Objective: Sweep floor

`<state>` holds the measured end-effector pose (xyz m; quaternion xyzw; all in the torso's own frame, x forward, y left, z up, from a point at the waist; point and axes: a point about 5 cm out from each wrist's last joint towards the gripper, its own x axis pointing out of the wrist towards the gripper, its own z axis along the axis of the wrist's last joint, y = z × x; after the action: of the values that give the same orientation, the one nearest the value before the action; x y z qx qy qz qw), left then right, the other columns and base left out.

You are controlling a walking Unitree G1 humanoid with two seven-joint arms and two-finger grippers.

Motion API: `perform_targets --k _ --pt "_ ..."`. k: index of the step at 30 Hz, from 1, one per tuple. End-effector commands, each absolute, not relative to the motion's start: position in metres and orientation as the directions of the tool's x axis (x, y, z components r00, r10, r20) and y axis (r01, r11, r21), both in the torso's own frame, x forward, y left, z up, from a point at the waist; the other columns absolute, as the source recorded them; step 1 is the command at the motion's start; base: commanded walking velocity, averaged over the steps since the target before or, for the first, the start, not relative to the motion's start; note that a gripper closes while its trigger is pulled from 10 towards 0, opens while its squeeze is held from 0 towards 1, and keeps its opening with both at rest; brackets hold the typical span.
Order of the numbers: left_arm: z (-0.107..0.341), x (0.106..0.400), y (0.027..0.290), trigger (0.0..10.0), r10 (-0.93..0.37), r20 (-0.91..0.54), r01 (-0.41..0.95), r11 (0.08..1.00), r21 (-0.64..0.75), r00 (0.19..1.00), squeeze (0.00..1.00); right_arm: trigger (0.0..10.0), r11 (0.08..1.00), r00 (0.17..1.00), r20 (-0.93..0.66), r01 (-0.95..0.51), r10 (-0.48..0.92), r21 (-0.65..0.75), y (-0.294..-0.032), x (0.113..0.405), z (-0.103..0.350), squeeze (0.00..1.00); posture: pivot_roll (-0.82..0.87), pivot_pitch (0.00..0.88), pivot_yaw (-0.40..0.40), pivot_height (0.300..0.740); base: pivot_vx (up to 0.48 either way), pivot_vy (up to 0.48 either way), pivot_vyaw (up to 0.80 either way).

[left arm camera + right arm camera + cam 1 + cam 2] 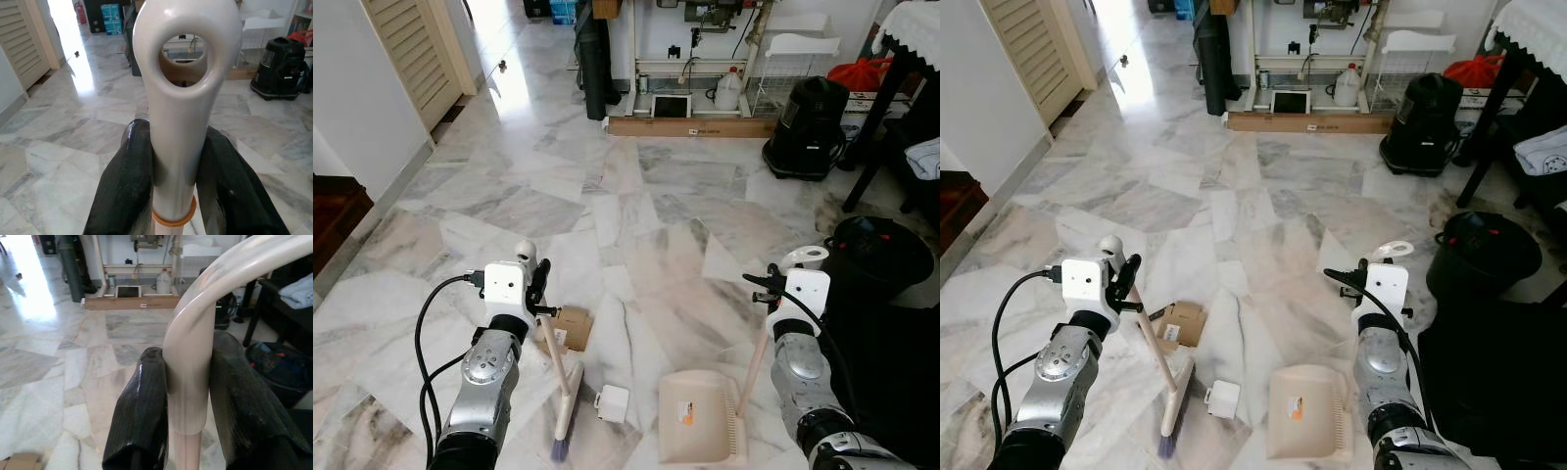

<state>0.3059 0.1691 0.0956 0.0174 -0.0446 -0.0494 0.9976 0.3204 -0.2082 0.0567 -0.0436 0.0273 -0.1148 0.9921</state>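
Left claw [171, 196] clenched on broom [563, 392], right claw [188, 421] gripping dustpan [700, 416] handle — drag bristles low, push white box [612, 402] and cardboard scrap [570, 328] into pan, pan lip flat on floor.

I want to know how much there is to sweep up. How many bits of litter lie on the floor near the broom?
2. A brown cardboard box lies just behind the broom, and a small white box sits between the broom head and the dustpan. Smaller bits may be hidden.

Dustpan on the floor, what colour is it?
Cream, or pale beige, with a small orange label; the dustpan shows best in the left eye view.
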Motion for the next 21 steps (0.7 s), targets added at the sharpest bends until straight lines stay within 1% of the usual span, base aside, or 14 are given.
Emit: perform_targets --k 1,13,21 --pt "0.107 0.307 0.175 10.0 -0.100 0.131 0.093 0.994 0.058 0.986 0.00 10.0 0.973 0.977 -0.017 0.211 -0.213 -0.090 -0.201 0.326 0.063 0.00 0.09 0.047 0.054 0.740 0.000 0.000 0.00" --pt "0.112 0.308 0.176 10.0 -0.106 0.132 0.099 0.993 0.059 0.986 0.00 10.0 0.971 0.975 -0.031 0.214 -0.218 -0.106 -0.197 0.323 0.058 0.00 0.12 0.075 0.061 0.740 0.000 0.000 0.00" --pt "0.112 0.310 0.174 10.0 -0.142 0.104 0.138 0.989 0.046 0.984 0.00 10.0 0.976 0.974 -0.098 0.193 -0.203 -0.102 -0.187 0.317 0.044 0.00 0.12 0.087 0.067 0.740 0.000 0.000 0.00"
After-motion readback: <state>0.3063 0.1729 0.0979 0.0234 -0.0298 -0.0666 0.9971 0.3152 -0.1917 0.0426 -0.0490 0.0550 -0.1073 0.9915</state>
